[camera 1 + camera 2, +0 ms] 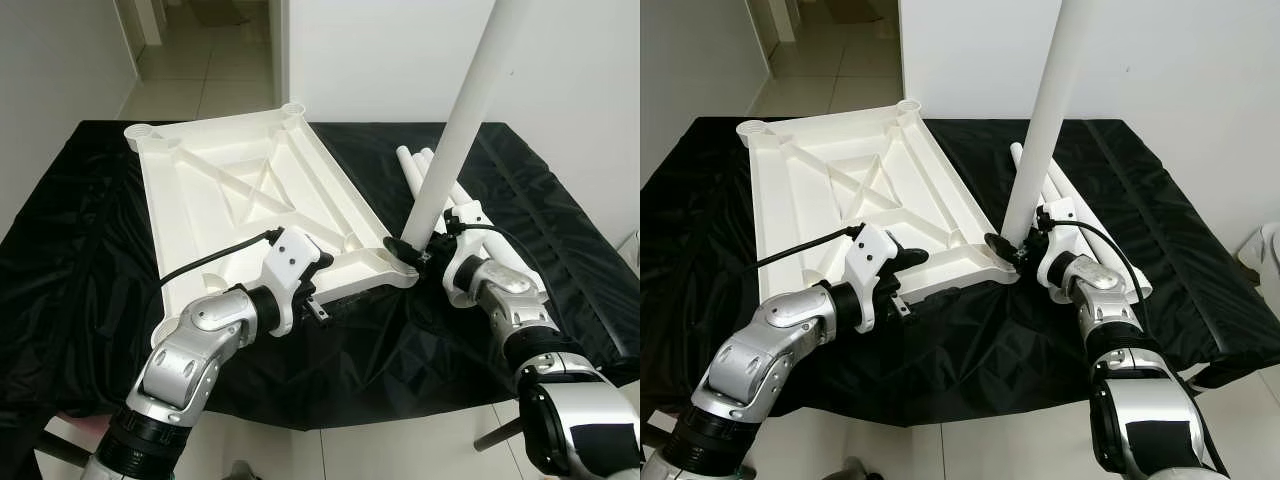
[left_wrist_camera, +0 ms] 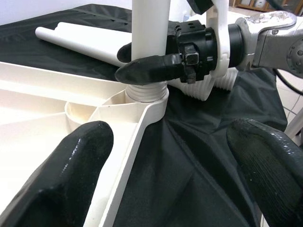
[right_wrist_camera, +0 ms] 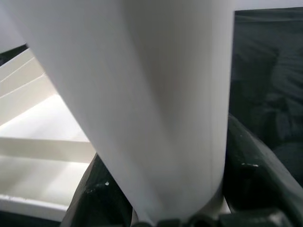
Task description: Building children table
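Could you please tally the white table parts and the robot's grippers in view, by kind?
Tabletop: 1
Upright leg, clamped by the right gripper: 1
Loose legs on the black cloth: 2 made out, others possibly hidden
Grippers, including the open left gripper: 2
Total: 6

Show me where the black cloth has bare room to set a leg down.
Free: the cloth left of the tabletop, and its far right part beyond the spare legs. Crowded: the near right corner, where the right pincer holds a leg in the socket, and the near edge by the open left pincer.
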Available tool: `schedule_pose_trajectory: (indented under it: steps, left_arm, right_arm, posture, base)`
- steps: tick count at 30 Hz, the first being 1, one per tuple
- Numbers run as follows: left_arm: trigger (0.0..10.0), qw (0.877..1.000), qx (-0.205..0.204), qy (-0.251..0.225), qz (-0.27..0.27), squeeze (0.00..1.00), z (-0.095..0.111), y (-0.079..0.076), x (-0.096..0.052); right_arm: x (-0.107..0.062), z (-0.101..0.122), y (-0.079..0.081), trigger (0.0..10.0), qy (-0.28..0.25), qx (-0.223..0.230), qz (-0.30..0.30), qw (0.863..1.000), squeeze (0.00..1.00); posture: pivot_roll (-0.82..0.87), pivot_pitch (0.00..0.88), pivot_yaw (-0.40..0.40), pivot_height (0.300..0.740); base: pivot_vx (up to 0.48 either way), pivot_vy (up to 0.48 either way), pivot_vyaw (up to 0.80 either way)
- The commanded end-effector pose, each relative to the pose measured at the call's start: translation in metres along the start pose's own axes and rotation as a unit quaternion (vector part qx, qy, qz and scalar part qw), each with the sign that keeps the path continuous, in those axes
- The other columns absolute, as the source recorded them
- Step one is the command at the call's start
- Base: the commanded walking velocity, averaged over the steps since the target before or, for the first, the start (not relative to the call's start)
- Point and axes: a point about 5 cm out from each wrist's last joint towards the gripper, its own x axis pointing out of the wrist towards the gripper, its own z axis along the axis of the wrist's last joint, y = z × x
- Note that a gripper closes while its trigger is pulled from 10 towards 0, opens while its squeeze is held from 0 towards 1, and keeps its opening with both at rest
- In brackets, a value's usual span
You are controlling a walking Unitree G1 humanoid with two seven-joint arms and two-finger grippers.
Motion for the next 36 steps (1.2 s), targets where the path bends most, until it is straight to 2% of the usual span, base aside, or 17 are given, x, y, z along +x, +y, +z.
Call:
schedule_pose_trajectory:
  steps: [1, 2, 3, 10, 12, 13, 14, 15, 17, 19, 20, 23, 26, 32, 33, 35, 36]
  left_arm:
    - [10.0, 1.000, 0.000, 0.004, 0.014, 0.00, 0.000, 0.001, -0.001]
    - [10.0, 1.000, 0.000, 0.004, 0.014, 0.00, 0.000, 0.001, -0.001]
    - [10.0, 1.000, 0.000, 0.004, 0.013, 0.00, 0.000, 0.001, -0.001]
    - [10.0, 1.000, -0.001, 0.004, 0.012, 0.00, -0.001, 0.000, 0.000]
    - [10.0, 1.000, -0.001, 0.005, 0.010, 0.00, -0.002, -0.002, 0.000]
    - [10.0, 1.000, -0.001, 0.005, 0.010, 0.00, -0.002, -0.002, 0.000]
    - [10.0, 1.000, -0.002, 0.005, 0.009, 0.00, -0.002, -0.002, 0.000]
    - [10.0, 1.000, -0.002, 0.005, 0.009, 0.00, -0.002, -0.002, 0.000]
    - [10.0, 1.000, -0.002, 0.005, 0.006, 0.00, -0.002, -0.003, 0.001]
    - [10.0, 1.000, -0.002, 0.005, 0.006, 0.00, -0.002, -0.003, 0.001]
    - [10.0, 1.000, -0.002, 0.005, 0.005, 0.00, -0.003, -0.003, 0.001]
    - [10.0, 1.000, -0.002, 0.005, 0.005, 0.00, -0.003, -0.003, 0.001]
    - [10.0, 1.000, -0.003, 0.005, 0.001, 0.00, -0.003, -0.005, 0.002]
    - [10.0, 1.000, -0.002, 0.007, -0.001, 0.00, -0.004, -0.006, 0.002]
    - [10.0, 1.000, -0.002, 0.007, -0.002, 0.00, -0.004, -0.006, 0.002]
    - [10.0, 1.000, -0.002, 0.006, -0.002, 0.00, -0.003, -0.006, 0.002]
    - [10.0, 1.000, -0.002, 0.006, -0.002, 0.00, -0.003, -0.006, 0.002]
  right_arm:
    - [-0.002, -0.015, 0.003, 10.0, 0.024, 0.020, -0.037, 0.999, 0.00]
    - [-0.002, -0.015, 0.003, 10.0, 0.024, 0.020, -0.037, 0.999, 0.00]
    - [0.004, -0.012, 0.007, 10.0, 0.003, 0.036, -0.107, 0.994, 0.00]
    - [0.010, -0.010, 0.014, 10.0, -0.014, 0.070, -0.178, 0.981, 0.00]
    - [0.012, -0.007, 0.019, 10.0, -0.024, 0.081, -0.242, 0.967, 0.00]
    - [0.012, -0.007, 0.019, 10.0, -0.024, 0.081, -0.242, 0.967, 0.00]
    - [0.013, -0.006, 0.022, 10.0, -0.026, 0.085, -0.281, 0.956, 0.00]
    - [0.013, -0.006, 0.022, 10.0, -0.026, 0.085, -0.281, 0.956, 0.00]
    - [0.014, -0.005, 0.033, 10.0, -0.030, 0.095, -0.349, 0.932, 0.00]
    - [0.014, -0.005, 0.033, 10.0, -0.030, 0.095, -0.349, 0.932, 0.00]
    - [0.014, -0.005, 0.037, 10.0, -0.030, 0.099, -0.368, 0.924, 0.00]
    - [0.014, -0.005, 0.037, 10.0, -0.030, 0.099, -0.368, 0.924, 0.00]
    - [0.014, -0.006, 0.049, 10.0, -0.030, 0.108, -0.391, 0.913, 0.00]
    - [0.014, -0.004, 0.047, 10.0, -0.032, 0.101, -0.382, 0.918, 0.00]
    - [0.014, -0.002, 0.047, 10.0, -0.043, 0.109, -0.370, 0.922, 1.00]
    - [0.017, 0.003, 0.052, 10.0, -0.059, 0.121, -0.340, 0.931, 1.00]
    - [0.017, 0.003, 0.052, 10.0, -0.059, 0.121, -0.340, 0.931, 1.00]
  posture:
    - [-0.02, 0.020, 0.002, 0.740]
    - [-0.02, 0.020, 0.002, 0.740]
    - [-0.02, 0.019, -0.002, 0.740]
    - [-0.02, 0.013, -0.004, 0.740]
    - [-0.02, 0.007, -0.008, 0.740]
    - [-0.02, 0.007, -0.008, 0.740]
    - [-0.02, 0.005, -0.010, 0.740]
    - [-0.02, 0.005, -0.010, 0.740]
    - [-0.02, 0.000, -0.010, 0.740]
    - [-0.02, 0.000, -0.010, 0.740]
    - [-0.02, 0.000, -0.010, 0.740]
    - [-0.02, 0.000, -0.010, 0.740]
    - [-0.02, 0.000, -0.007, 0.740]
    - [-0.02, 0.000, -0.010, 0.740]
    - [-0.02, 0.000, -0.013, 0.740]
    - [-0.02, 0.000, -0.013, 0.740]
    - [-0.02, 0.000, -0.013, 0.740]
  base:
    - [0.000, 0.000, 0.00]
    - [0.000, 0.000, 0.00]
    - [0.000, 0.000, 0.00]
    - [0.000, 0.000, 0.00]
    - [0.000, 0.000, 0.00]
    - [0.000, 0.000, 0.00]
    - [0.000, 0.000, 0.00]
    - [0.000, 0.000, 0.00]
    - [0.000, 0.000, 0.00]
    - [0.000, 0.000, 0.00]
    - [0.000, 0.000, 0.00]
    - [0.000, 0.000, 0.00]
    - [0.000, 0.000, 0.00]
    - [0.000, 0.000, 0.00]
    - [0.000, 0.000, 0.00]
    - [0.000, 0.000, 0.00]
    - [0.000, 0.000, 0.00]
